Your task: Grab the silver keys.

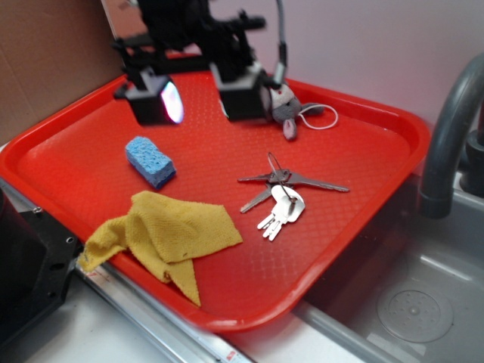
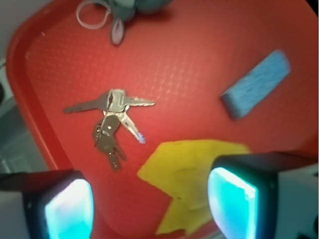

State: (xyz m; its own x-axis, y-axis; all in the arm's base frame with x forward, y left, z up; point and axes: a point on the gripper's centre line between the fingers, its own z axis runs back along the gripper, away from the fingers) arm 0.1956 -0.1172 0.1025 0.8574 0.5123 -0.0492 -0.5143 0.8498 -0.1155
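Note:
The silver keys (image 1: 281,193) lie flat on the red tray (image 1: 363,128), right of its middle: long dull grey keys fanned out, short shiny ones below on the ring. In the wrist view the keys (image 2: 110,122) lie left of centre, ahead of the jaws. My gripper (image 1: 198,100) hangs above the tray's far side, well behind the keys, open and empty, its pads (image 1: 171,102) lit. In the wrist view the gripper (image 2: 149,204) shows wide open with tray and cloth between the fingers.
A yellow cloth (image 1: 162,236) lies crumpled at the tray's near left; a blue sponge (image 1: 150,160) sits behind it. A grey plush mouse with white cord (image 1: 291,112) lies at the far edge. A grey faucet (image 1: 446,144) and a sink stand to the right.

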